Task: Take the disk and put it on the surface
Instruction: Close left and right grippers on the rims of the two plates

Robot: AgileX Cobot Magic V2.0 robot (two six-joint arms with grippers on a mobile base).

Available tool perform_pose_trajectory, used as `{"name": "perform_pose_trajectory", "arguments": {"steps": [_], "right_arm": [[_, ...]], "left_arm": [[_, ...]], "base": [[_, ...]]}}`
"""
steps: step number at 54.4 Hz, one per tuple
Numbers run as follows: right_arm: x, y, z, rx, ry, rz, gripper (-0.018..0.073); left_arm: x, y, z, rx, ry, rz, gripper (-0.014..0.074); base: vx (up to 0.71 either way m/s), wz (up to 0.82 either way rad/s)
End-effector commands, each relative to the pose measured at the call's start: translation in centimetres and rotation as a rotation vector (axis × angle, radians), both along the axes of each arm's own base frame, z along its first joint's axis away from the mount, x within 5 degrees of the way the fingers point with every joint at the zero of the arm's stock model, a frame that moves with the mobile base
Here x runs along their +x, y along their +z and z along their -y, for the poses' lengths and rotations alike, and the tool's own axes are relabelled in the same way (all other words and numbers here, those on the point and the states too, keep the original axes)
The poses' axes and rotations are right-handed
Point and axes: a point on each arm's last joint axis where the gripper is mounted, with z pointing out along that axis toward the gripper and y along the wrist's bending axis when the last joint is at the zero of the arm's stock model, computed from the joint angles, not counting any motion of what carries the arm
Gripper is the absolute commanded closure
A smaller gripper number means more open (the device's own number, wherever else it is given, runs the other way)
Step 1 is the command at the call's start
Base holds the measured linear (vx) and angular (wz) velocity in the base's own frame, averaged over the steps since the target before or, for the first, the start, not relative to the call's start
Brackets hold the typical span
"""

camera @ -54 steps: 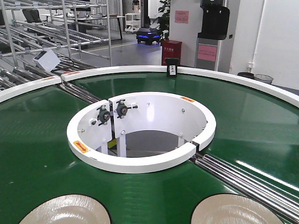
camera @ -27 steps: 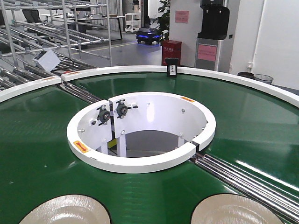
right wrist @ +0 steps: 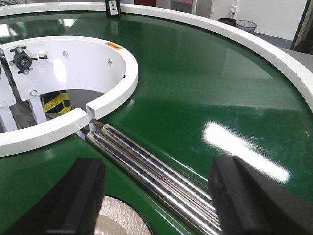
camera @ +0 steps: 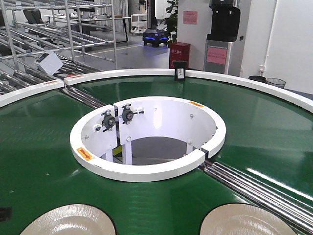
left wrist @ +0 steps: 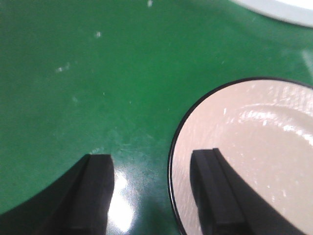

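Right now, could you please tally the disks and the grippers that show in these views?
Disks: 2, the left disk and the right disk, both on the green belt.
Grippers: 2, the left gripper and the right gripper, both open.
Total: 4.

Green ring conveyor belt, glossy, fills the view. White inner rim circles the central opening, with two black bearings bolted to its inside wall at left. Steel rollers cross the belt from the inner rim toward its near right edge. Small black box sits on the far outer rim. Beyond: red cabinet, metal racks.
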Motion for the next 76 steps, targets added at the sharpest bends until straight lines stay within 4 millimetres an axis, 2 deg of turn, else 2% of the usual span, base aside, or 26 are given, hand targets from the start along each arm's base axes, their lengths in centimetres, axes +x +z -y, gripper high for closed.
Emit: {"name": "perform_pose_trajectory", "arguments": {"steps": [1, 8, 12, 19, 27, 36, 41, 49, 64, 76], "right_arm": [[0.0, 1.9, -0.1, -0.014, 0.019, 0.110, 0.0043], [0.0, 1.7, 0.0, -0.014, 0.013, 0.090, 0.0043], [-0.1, 1.5, 0.0, -0.014, 0.006, 0.068, 0.0043], [-0.2, 1.2, 0.1, -0.014, -0.006, 0.029, 0.0043], [-0.2, 1.0, 0.2, -0.014, -0.011, 0.013, 0.0043], [-0.2, 1.0, 0.2, -0.014, -0.011, 0.014, 0.0043], [-0.2, 1.0, 0.2, -0.014, -0.011, 0.013, 0.0043], [-0.2, 1.0, 0.2, -0.014, -0.011, 0.013, 0.0043], [-0.2, 1.0, 0.2, -0.014, -0.011, 0.013, 0.0043], [-0.2, 1.0, 0.2, -0.014, -0.011, 0.013, 0.0043]], "left_arm": [[1.9, 1.2, 0.1, 0.002, -0.014, 0.061, 0.0142], [3.7, -0.3, -0.7, 0.023, -0.016, 0.000, 0.0197], [4.4, -1.4, -2.1, -0.014, 0.051, -0.035, 0.0215], [4.8, -2.8, -4.7, -0.077, 0.132, -0.062, 0.0219], [4.9, -4.1, -6.5, -0.173, 0.107, -0.097, 0.0219], [5.2, -5.4, -5.6, -0.326, -0.141, -0.131, 0.0220], [5.8, -5.8, -4.7, -0.438, -0.241, -0.093, 0.0220], [6.5, -7.1, -4.7, -0.483, -0.244, -0.092, 0.0204], [7.1, -10.2, -4.6, -0.567, -0.240, -0.186, 0.0081], [7.2, -10.9, -3.6, -0.681, -0.334, -0.194, 0.0107]], "base": [[0.00, 0.00], [0.00, 0.00], [0.00, 0.00], [0.00, 0.00], [0.00, 0.00], [0.00, 0.00], [0.00, 0.00], [0.00, 0.00], [0.00, 0.00], [0.00, 0.00]]}}
